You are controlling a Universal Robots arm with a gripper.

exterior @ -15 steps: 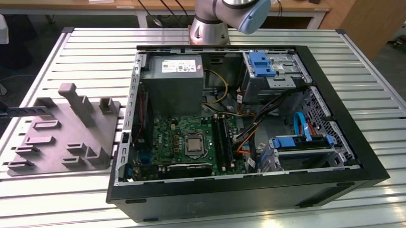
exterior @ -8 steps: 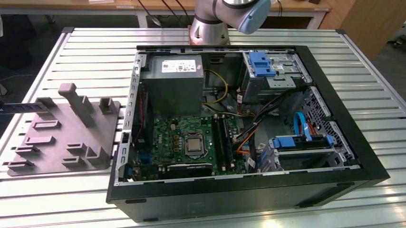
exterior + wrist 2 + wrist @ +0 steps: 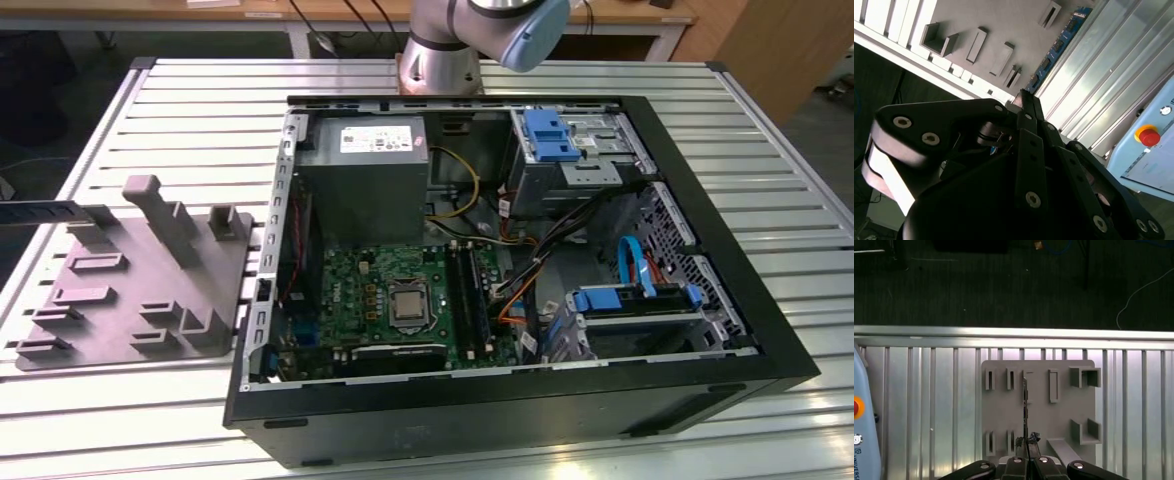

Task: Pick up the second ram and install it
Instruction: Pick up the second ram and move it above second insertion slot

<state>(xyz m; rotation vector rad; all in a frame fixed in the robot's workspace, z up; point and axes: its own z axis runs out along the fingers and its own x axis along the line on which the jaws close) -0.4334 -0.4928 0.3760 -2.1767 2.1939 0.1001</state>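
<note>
**Exterior view.** We see the open computer case (image 3: 534,400) lying on the slatted metal table (image 3: 200,100). The motherboard (image 3: 400,290) is exposed in its near half, and the grey power supply (image 3: 360,170) sits beyond it. The grey tray (image 3: 134,290) rests on the table just beside the case, on the exterior view's left. The second ram (image 3: 40,212) shows as a dark flat strip coming in level from the exterior view's left edge. It is above the far corner of the tray and well apart from the case. The arm's base (image 3: 454,40) stands at the far side of the table.

**Second wrist view.** The gripper (image 3: 1023,97) has its black fingers clamped together on the second ram (image 3: 1056,47). The blue board, with its row of black chips, runs out from the fingertips. It passes in front of the line where the tray (image 3: 1014,25) meets the table slats (image 3: 1114,60). A red stop button (image 3: 1147,136) sits on a pale blue box (image 3: 1154,160) near the gripper.

**First wrist view.** We see the second ram (image 3: 1025,400) edge-on, as a thin dark line pinched between the fingertips of the gripper (image 3: 1026,444). It is over the middle of the tray (image 3: 1064,415), between the tray's upright posts. The tray lies on the table (image 3: 929,390), near the table's edge.
</note>
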